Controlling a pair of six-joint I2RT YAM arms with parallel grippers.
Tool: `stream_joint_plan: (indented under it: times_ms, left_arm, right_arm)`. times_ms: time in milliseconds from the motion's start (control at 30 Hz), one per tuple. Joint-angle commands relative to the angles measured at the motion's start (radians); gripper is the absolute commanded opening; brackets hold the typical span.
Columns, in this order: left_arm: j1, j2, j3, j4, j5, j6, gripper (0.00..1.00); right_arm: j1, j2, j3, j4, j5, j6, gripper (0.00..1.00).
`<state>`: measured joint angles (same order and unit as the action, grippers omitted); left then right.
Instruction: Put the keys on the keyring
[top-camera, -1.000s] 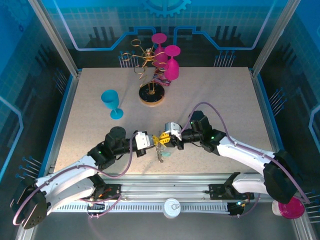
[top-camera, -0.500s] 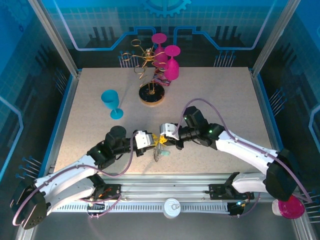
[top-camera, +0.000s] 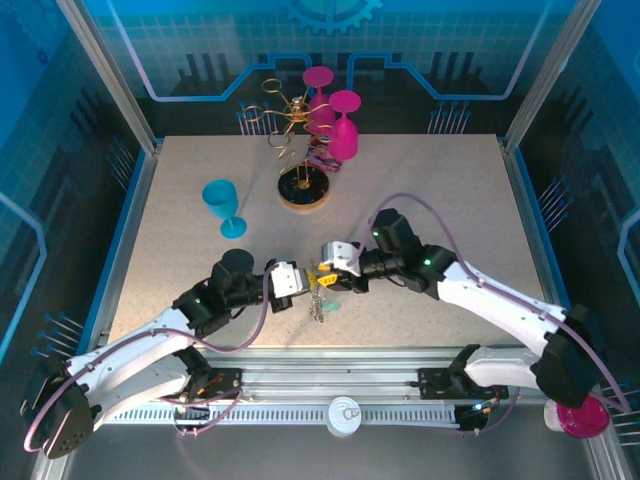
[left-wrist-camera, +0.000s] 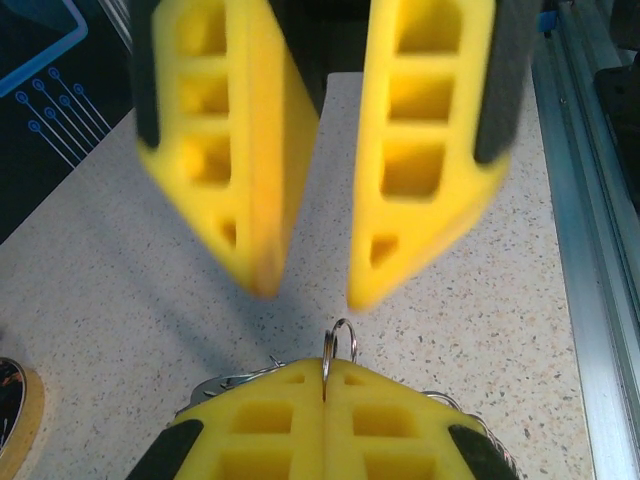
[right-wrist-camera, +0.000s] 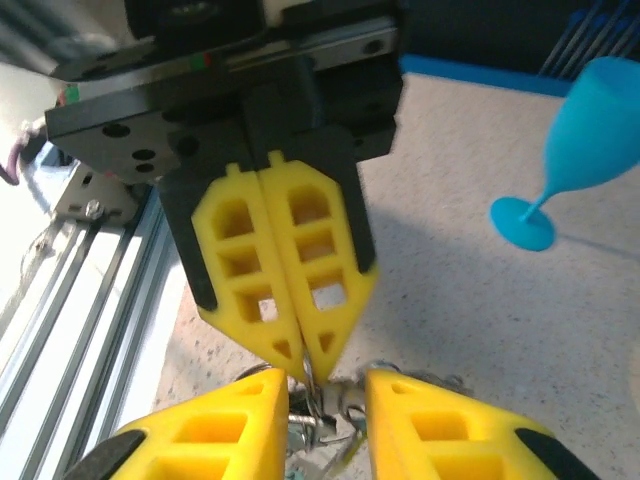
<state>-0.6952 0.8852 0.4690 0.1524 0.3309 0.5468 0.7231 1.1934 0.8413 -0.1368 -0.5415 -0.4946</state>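
We see the left gripper (left-wrist-camera: 325, 378) clenched tight, yellow pads flush w/ no gap, pinching the keyring (left-wrist-camera: 339, 345): a thin silver wire loop standing edge-on out of the seam betw. the tips. The right gripper (right-wrist-camera: 328, 388) is released, jaws apart w/ a clear gap, facing the left one tip-to-tip; very close, but the left wrist cam shows the two apart. The ring's free arc sits right in front of that gap, approx. centred on it. From the right wrist cam the left tips come to a shut point just above the right jaws' gap, and small silver bits of the bunch lie in the gap itself; we can't tell if either right pad touches them. The keys (top-camera: 318, 306) hang in a small cluster straight below where both grippers meet, lower end at or near the table (top-camera: 430, 200); contact not resolvable from the top cam. Indiv. keys too small to sort by colour. In the left wrist cam, silver bits also poke out on both sides of the left pads. Further off: teal goblet (right-wrist-camera: 588, 120) upright, out to the left gripper's side, well apart. The gold wire rack (top-camera: 285, 110) on its wooden disc (top-camera: 303, 188), w/ pink goblets (top-camera: 340, 125) at it, is well ahead of both grippers.
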Motion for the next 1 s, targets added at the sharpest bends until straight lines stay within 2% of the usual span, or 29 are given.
stream_joint_plan:
  times_ms: [0,267,400,567,733,800,867,900,967]
  left_arm:
    - [-0.001,-0.014,-0.021,0.098,0.044,-0.037,0.0]
    - [-0.001,-0.015,-0.03,0.12,0.074,-0.058,0.0]
    - [-0.002,-0.017,-0.036,0.137,0.078,-0.067,0.0]
    - [-0.001,-0.014,-0.037,0.15,0.081,-0.076,0.0]
    - [-0.002,-0.017,-0.042,0.162,0.08,-0.08,0.0]
    - [-0.002,-0.015,-0.045,0.174,0.082,-0.088,0.0]
    - [-0.002,-0.014,-0.042,0.176,0.08,-0.09,0.0]
    - [-0.002,-0.014,-0.041,0.17,0.075,-0.091,0.0]
    - [-0.001,-0.019,-0.035,0.147,0.054,-0.088,0.14]
  right_arm:
    - [-0.042,-0.046,-0.12,0.256,-0.084,0.113,0.28]
    - [-0.041,0.002,-0.164,0.328,-0.116,0.154,0.31]
    - [-0.033,0.026,-0.15,0.328,-0.129,0.151,0.29]
    - [-0.03,0.047,-0.133,0.316,-0.148,0.142,0.19]
    - [-0.028,0.054,-0.122,0.289,-0.149,0.12,0.14]
    - [-0.028,0.056,-0.117,0.285,-0.15,0.116,0.09]
    - [-0.027,0.054,-0.108,0.279,-0.15,0.114,0.0]
    - [-0.026,0.054,-0.102,0.272,-0.145,0.112,0.0]
    - [-0.02,0.048,-0.076,0.215,-0.13,0.08,0.0]
